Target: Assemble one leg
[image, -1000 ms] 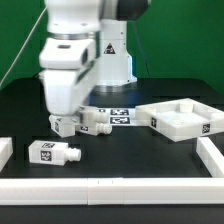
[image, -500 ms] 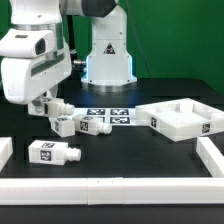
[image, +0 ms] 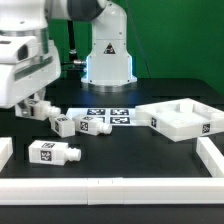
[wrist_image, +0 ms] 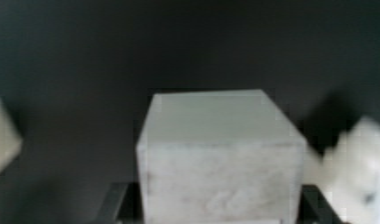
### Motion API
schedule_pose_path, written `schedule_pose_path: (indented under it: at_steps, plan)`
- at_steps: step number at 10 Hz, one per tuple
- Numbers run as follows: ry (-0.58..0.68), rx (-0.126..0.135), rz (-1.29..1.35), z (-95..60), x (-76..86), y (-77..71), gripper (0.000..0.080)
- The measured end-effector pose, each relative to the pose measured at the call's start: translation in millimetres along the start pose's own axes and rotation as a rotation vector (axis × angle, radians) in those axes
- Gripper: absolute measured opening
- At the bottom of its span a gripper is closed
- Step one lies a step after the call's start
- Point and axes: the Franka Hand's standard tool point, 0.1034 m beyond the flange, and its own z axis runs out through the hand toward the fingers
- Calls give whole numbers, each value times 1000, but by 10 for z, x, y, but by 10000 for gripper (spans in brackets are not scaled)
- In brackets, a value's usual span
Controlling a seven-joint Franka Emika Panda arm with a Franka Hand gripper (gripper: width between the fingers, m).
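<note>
My gripper (image: pixel 36 108) hangs at the exterior view's left, a little above the black table, shut on a white leg (image: pixel 40 109). In the wrist view that leg (wrist_image: pixel 213 150) is a blurred white block that fills the gap between my dark fingers (wrist_image: pixel 141 203). Three more legs lie on the table. One (image: pixel 63 124) is just right of my gripper, one (image: pixel 95 125) lies beside it, and one (image: pixel 55 153) lies nearer the front, with its tag showing.
The large white square tray-like part (image: pixel 203 123) lies at the right. The marker board (image: pixel 112 116) lies in front of the robot base (image: pixel 108 60). White rails run along the front (image: pixel 110 186) and right (image: pixel 212 152) edges, and a white block (image: pixel 5 150) is at the far left.
My arm has swung toward the exterior view's left, carrying the held leg away from the two legs in the middle. The other legs have not moved.
</note>
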Motion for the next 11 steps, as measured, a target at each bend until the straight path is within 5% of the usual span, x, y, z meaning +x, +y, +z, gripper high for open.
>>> schedule_pose_path:
  at_steps: [3, 5, 6, 7, 8, 11]
  plan:
    - [4, 56, 33, 325, -166, -79, 265]
    - [5, 60, 30, 342, -155, -93, 265]
    - [5, 60, 30, 342, -155, -93, 336]
    - [5, 60, 30, 343, -155, -93, 518]
    - [1, 54, 57, 308, -133, -79, 612]
    - [-7, -7, 243, -223, 261, -146, 641]
